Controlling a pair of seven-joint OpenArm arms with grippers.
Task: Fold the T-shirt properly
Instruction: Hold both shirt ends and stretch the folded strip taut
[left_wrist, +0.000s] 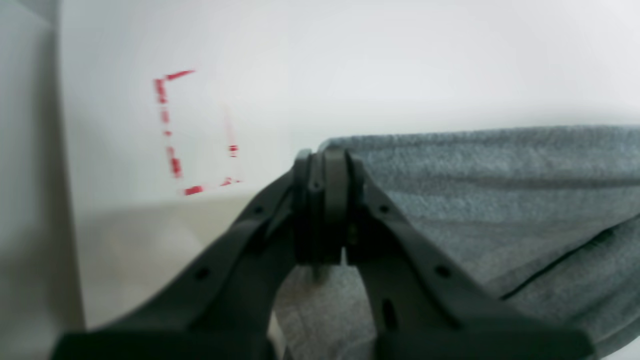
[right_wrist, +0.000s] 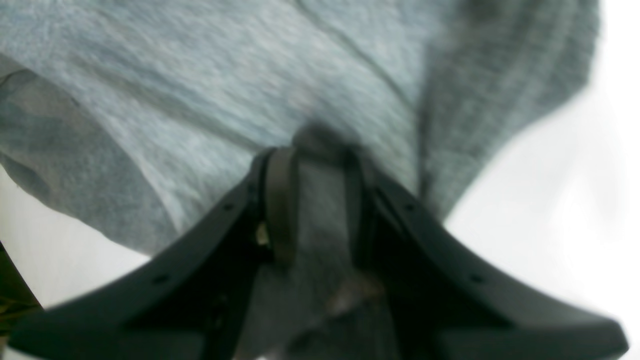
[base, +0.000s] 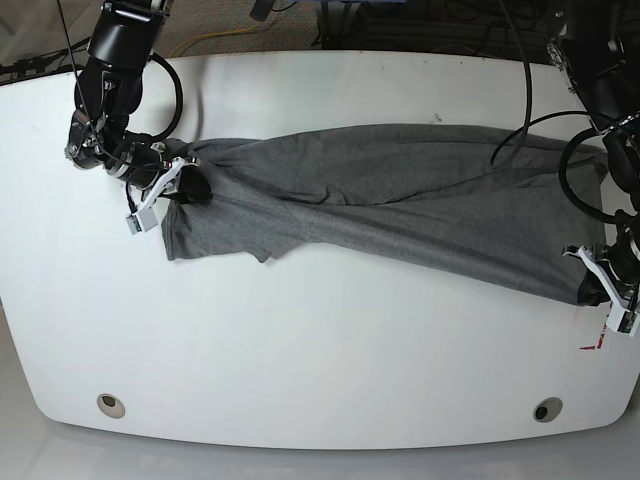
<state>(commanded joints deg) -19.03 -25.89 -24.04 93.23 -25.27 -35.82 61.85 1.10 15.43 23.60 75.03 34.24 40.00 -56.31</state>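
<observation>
Both grippers, left (left_wrist: 327, 210) and right (right_wrist: 315, 200), clamp T-shirt (base: 400, 200) ends.

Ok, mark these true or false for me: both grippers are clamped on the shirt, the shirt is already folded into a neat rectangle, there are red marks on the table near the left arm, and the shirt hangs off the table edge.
1. Both grippers grip the T-shirt: true; the left gripper and right gripper are each shut on cloth.
2. The shirt is folded into a neat rectangle: false; it lies stretched and wrinkled between the arms.
3. Red marks lie on the table near the left gripper: true.
4. The shirt hangs off the table edge: false; it lies wholly on the table.
</observation>
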